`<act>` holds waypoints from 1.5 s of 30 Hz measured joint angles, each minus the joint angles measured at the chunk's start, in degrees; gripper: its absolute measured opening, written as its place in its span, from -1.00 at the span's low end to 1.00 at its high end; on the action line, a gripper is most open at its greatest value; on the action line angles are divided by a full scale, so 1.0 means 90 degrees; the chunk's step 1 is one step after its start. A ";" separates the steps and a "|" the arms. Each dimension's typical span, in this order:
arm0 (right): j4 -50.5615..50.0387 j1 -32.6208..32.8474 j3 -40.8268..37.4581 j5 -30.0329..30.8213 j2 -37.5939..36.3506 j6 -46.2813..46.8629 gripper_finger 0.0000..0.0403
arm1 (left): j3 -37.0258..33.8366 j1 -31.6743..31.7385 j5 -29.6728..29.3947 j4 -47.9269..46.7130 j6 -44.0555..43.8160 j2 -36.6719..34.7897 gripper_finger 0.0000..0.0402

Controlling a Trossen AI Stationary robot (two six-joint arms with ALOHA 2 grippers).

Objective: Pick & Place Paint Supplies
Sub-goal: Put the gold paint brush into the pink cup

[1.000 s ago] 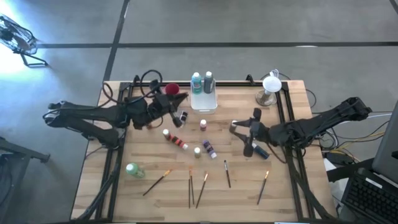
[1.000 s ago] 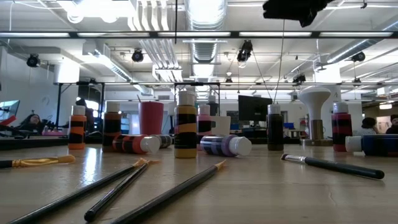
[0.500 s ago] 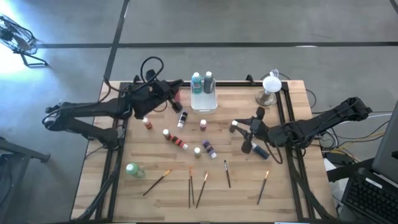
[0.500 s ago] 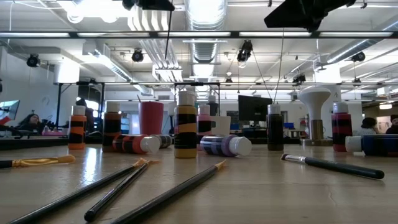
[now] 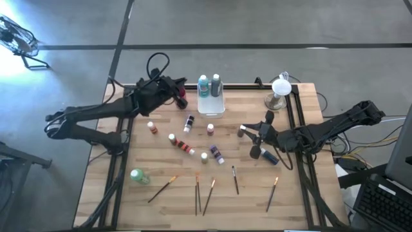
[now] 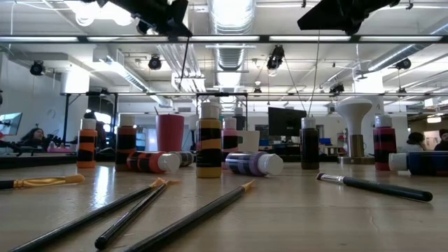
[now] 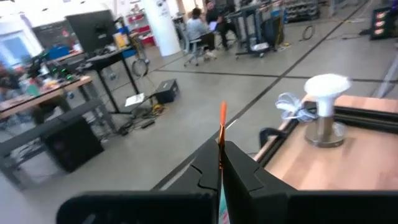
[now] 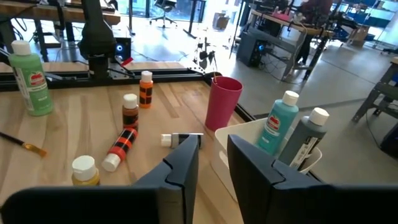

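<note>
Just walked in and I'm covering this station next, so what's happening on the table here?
The left gripper, shut on a thin orange-tipped paintbrush, is up at the table's far edge by the magenta cup. The right gripper hovers over the table's right side, empty. A teal paint bottle and a grey paint bottle stand in the translucent white tray; other bottles and brushes are scattered on the wooden table.

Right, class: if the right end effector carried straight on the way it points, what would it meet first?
Probably the near corner of the white tray, the magenta cup just behind it; a lying bottle sits barely off that line. The right end effector is raised, so depth is uncertain.
</note>
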 joint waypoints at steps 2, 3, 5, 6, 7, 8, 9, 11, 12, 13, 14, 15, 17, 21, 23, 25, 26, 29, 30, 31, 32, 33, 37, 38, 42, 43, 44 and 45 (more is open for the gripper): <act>0.0000 0.0000 0.0000 0.0000 0.0000 0.0000 -0.61 | -0.0150 0.0193 0.0148 0.0055 -0.0058 0.0000 -0.99; 0.0000 0.0000 0.0000 0.0000 0.0000 0.0000 -0.62 | -0.0219 0.0289 0.0210 0.0053 -0.0107 0.0000 -0.99; 0.0000 0.0000 0.0000 0.0000 0.0000 0.0000 -0.62 | -0.0360 0.0477 0.0412 0.0123 -0.0213 0.0000 -0.99; 0.0000 0.0000 0.0000 0.0000 0.0000 0.0000 -0.61 | -0.0448 0.0556 0.0514 0.0231 -0.0258 0.0000 -0.99; 0.0000 0.0000 -0.0001 -0.0001 0.0000 0.0000 -0.59 | -0.0545 0.0626 0.0585 0.0359 -0.0294 0.0000 -0.99; 0.0000 0.0000 -0.0003 0.0000 0.0000 0.0000 -0.58 | -0.0645 0.0694 0.0661 0.0487 -0.0330 0.0000 -0.99; -0.0002 0.0000 -0.0003 -0.0002 0.0000 0.0000 -0.56 | -0.0732 0.0763 0.0726 0.0592 -0.0338 0.0000 -0.99; -0.0002 0.0000 -0.0003 -0.0002 0.0000 0.0000 -0.52 | -0.0897 0.0908 0.0932 0.0841 -0.0375 0.0000 -0.99; -0.0002 0.0000 -0.0003 -0.0002 0.0000 0.0000 -0.51 | -0.0969 0.0974 0.1014 0.0941 -0.0410 0.0000 -0.99; -0.0002 0.0000 -0.0003 -0.0002 0.0000 0.0000 -0.49 | -0.1044 0.1046 0.1078 0.1028 -0.0462 0.0000 -0.99; -0.0002 0.0000 -0.0003 -0.0002 0.0000 0.0000 -0.48 | -0.1110 0.1109 0.1125 0.1076 -0.0506 0.0000 -0.99; -0.0002 0.0000 -0.0003 -0.0002 0.0000 0.0000 -0.46 | -0.1162 0.1169 0.1150 0.1078 -0.0533 0.0000 -0.99; -0.0002 -0.0019 -0.0003 -0.0005 0.0000 0.0000 -0.43 | -0.1247 0.1299 0.1261 0.1084 -0.0592 0.0000 -0.99; -0.0002 -0.0114 -0.0003 -0.0010 0.0000 0.0000 -0.39 | -0.1477 0.1532 0.1488 0.1233 -0.0774 0.0000 -0.99; -0.0003 -0.0160 -0.0015 -0.0010 0.0000 0.0010 -0.38 | -0.1620 0.1640 0.1550 0.1436 -0.0824 0.0000 -0.99; -0.0005 -0.0203 -0.0020 -0.0016 0.0000 0.0023 -0.36 | -0.1739 0.1757 0.1668 0.1579 -0.0899 0.0000 -0.99; -0.0005 -0.0225 -0.0024 -0.0017 0.0000 0.0024 -0.36 | -0.1802 0.1809 0.1710 0.1626 -0.0945 0.0000 -0.99; -0.0005 -0.0282 -0.0026 -0.0019 0.0000 0.0024 -0.36 | -0.2004 0.1946 0.1899 0.1825 -0.1094 0.0000 -0.99; -0.0005 -0.0300 -0.0027 -0.0015 0.0000 0.0024 -0.37 | -0.2044 0.1979 0.1959 0.1847 -0.1141 0.0000 -0.99; -0.0004 -0.0315 -0.0027 -0.0017 0.0000 0.0024 -0.38 | -0.2080 0.2008 0.1973 0.1847 -0.1164 0.0000 -0.99; -0.0002 -0.0338 -0.0026 -0.0017 0.0000 0.0024 -0.39 | -0.2113 0.2018 0.1981 0.1856 -0.1174 0.0000 -0.99; -0.0002 -0.0352 -0.0027 -0.0017 0.0000 0.0023 -0.41 | -0.2143 0.2031 0.1985 0.1853 -0.1178 0.0000 -0.99; -0.0002 -0.0441 -0.0027 -0.0016 0.0000 0.0023 -0.48 | -0.2236 0.2047 0.1995 0.1934 -0.1209 0.0002 -0.99; -0.0002 -0.0457 -0.0027 -0.0017 0.0000 0.0022 -0.50 | -0.2260 0.2048 0.1997 0.1939 -0.1213 0.0002 -0.99; 0.0000 -0.0505 -0.0027 -0.0017 0.0000 0.0022 -0.56 | -0.2379 0.2063 0.1997 0.2051 -0.1251 0.0036 -0.99; 0.0000 -0.0505 -0.0027 -0.0017 0.0000 0.0022 -0.57 | -0.2424 0.2068 0.2013 0.2150 -0.1272 0.0068 -0.99; 0.0000 -0.0505 -0.0029 -0.0017 0.0000 0.0024 -0.58 | -0.2465 0.2069 0.2052 0.2267 -0.1296 0.0107 -0.99; 0.0002 -0.0503 -0.0029 -0.0017 0.0000 0.0022 -0.59 | -0.2489 0.2073 0.2102 0.2359 -0.1334 0.0159 -0.99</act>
